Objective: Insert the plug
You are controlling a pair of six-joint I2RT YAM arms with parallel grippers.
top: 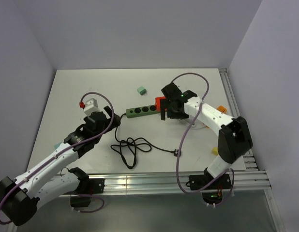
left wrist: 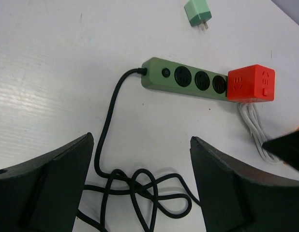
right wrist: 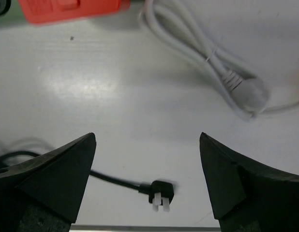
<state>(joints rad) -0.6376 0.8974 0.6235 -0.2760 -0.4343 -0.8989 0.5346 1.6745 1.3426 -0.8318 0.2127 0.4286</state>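
The left hand (left wrist: 141, 140) is wide open and holds nothing, above the coiled black cord (left wrist: 135, 193). The green strip (left wrist: 183, 79) lies mid-desk with three sockets free; the red plug (left wrist: 251, 83) sits on its right end. The right hand (right wrist: 147, 137) is also wide open and empty, near a black plug (right wrist: 159, 193). The desk (top: 91, 87) is white and the walls (top: 140, 29) are pale.

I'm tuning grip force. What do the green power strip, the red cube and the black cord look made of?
Green power strip: probably hard plastic, matte, evenly coloured. Red cube: likely rigid plastic, satin, with moulded markings. Black cord: seemingly rubbery sheath; it lies in limp loops.
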